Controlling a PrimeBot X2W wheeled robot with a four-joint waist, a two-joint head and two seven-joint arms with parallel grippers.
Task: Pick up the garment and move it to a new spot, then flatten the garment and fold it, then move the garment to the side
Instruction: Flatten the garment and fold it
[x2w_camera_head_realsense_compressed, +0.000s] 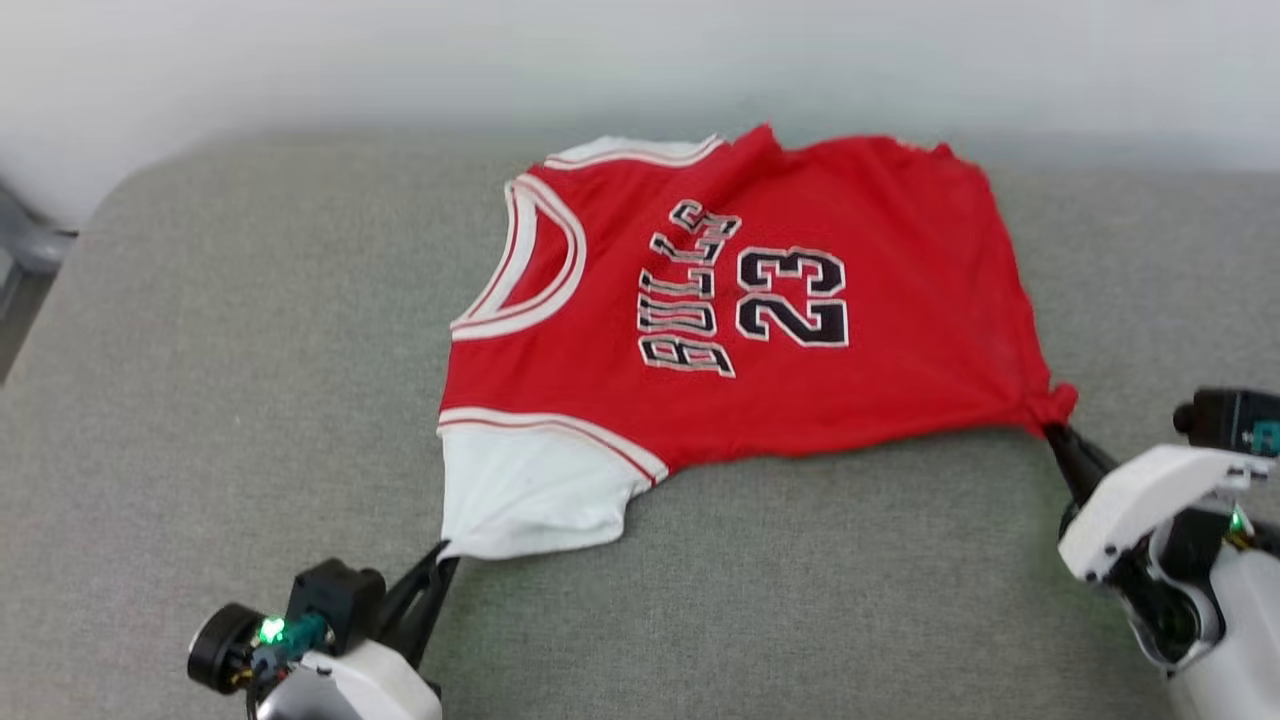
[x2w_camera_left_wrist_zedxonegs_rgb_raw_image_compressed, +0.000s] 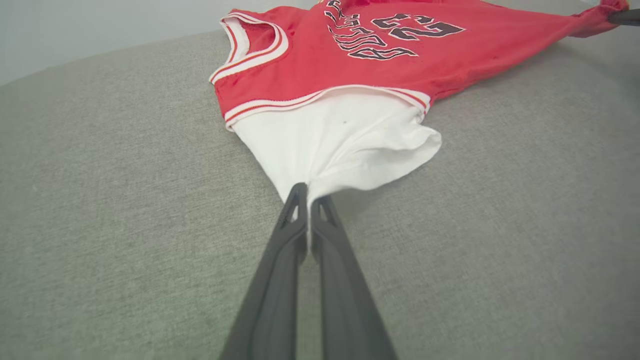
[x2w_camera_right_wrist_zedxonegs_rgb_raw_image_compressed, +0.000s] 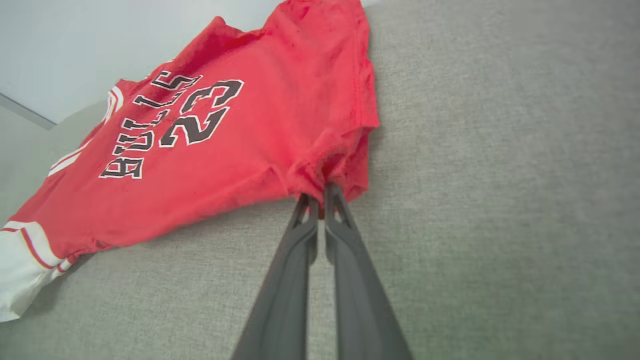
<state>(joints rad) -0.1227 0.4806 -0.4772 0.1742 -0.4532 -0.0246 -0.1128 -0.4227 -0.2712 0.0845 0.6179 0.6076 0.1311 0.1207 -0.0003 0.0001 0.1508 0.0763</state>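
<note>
The garment (x2w_camera_head_realsense_compressed: 800, 400), a red jersey with black lettering and the number 23, lies spread on the grey surface, neck to the left. My left gripper (x2w_camera_head_realsense_compressed: 443, 553) is shut on the edge of its near white sleeve (x2w_camera_left_wrist_zedxonegs_rgb_raw_image_compressed: 345, 145), pinched at the fingertips (x2w_camera_left_wrist_zedxonegs_rgb_raw_image_compressed: 300, 192). My right gripper (x2w_camera_head_realsense_compressed: 1052, 428) is shut on the near red hem corner (x2w_camera_right_wrist_zedxonegs_rgb_raw_image_compressed: 345, 170), which bunches around the tips. The cloth is drawn taut between the two grips. The far sleeve is mostly tucked behind the body.
A grey fabric-covered surface (x2w_camera_head_realsense_compressed: 250, 400) carries the jersey, with a rounded far-left corner. A pale wall (x2w_camera_head_realsense_compressed: 640, 50) runs behind it. Open grey fabric lies to the left and in front of the garment.
</note>
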